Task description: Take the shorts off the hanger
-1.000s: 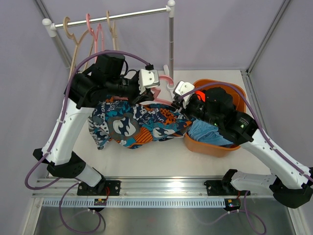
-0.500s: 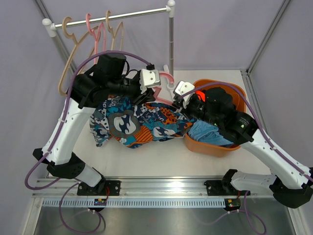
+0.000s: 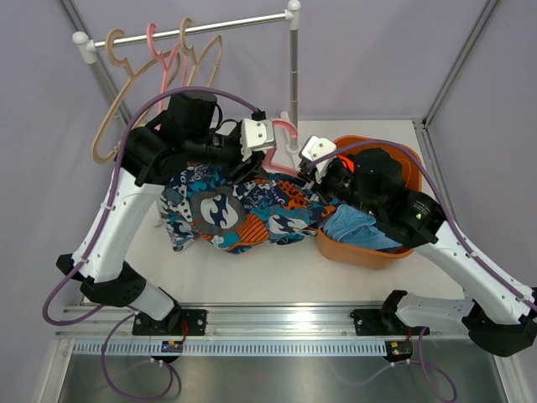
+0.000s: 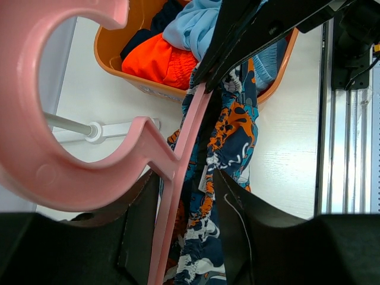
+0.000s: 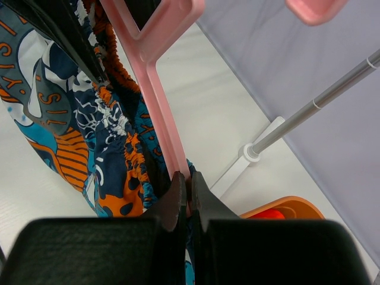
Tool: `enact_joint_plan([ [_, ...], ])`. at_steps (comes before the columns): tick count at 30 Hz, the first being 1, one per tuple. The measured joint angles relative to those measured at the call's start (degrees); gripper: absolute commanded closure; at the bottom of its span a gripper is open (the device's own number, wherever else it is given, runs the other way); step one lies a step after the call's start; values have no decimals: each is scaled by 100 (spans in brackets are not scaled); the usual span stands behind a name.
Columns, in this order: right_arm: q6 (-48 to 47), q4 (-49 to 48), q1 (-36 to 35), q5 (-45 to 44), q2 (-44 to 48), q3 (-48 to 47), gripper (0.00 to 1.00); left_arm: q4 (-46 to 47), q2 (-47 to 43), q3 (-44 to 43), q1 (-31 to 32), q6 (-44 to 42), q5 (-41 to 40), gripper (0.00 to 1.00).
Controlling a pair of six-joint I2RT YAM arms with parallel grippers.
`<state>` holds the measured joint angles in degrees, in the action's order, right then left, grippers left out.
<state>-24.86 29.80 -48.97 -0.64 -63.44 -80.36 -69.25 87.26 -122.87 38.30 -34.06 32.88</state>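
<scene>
The multicolour print shorts (image 3: 243, 210) hang from a pink hanger (image 3: 284, 128) and sag onto the table. My left gripper (image 3: 258, 158) is opening around the hanger just below its hook. In the left wrist view the hanger (image 4: 35, 119) and the shorts' waistband (image 4: 231, 130) fill the gap between my jaws (image 4: 185, 178). My right gripper (image 3: 304, 168) is shut on the hanger's arm (image 5: 157, 89) at its tips (image 5: 190, 177), beside the shorts (image 5: 59, 107). Light blue (image 4: 196, 24), orange-red (image 4: 160, 59) and navy (image 4: 169, 12) shorts lie in the orange basket (image 3: 361, 252).
A clothes rail (image 3: 193, 29) at the back carries three bare hangers (image 3: 159, 59), beige and pink. Its upright pole (image 3: 294, 75) stands just behind both grippers, with its foot (image 5: 252, 151) on the table. The basket sits under my right arm.
The pink hanger and the print shorts have hardly moved. The bare hangers on the rail have swung.
</scene>
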Motion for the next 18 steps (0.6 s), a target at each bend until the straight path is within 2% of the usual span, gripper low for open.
enact_joint_plan([
  [9, -46, 11, 0, -59, 15, -7, 100, 83, 2, 66, 0, 4, -35, 56],
  [11, -44, 11, 0, -57, 31, -7, 100, 131, 9, 66, 2, 20, -92, 49],
  [18, -42, 7, 0, -44, 98, -9, 100, 295, 46, 74, 33, 116, -481, 43],
])
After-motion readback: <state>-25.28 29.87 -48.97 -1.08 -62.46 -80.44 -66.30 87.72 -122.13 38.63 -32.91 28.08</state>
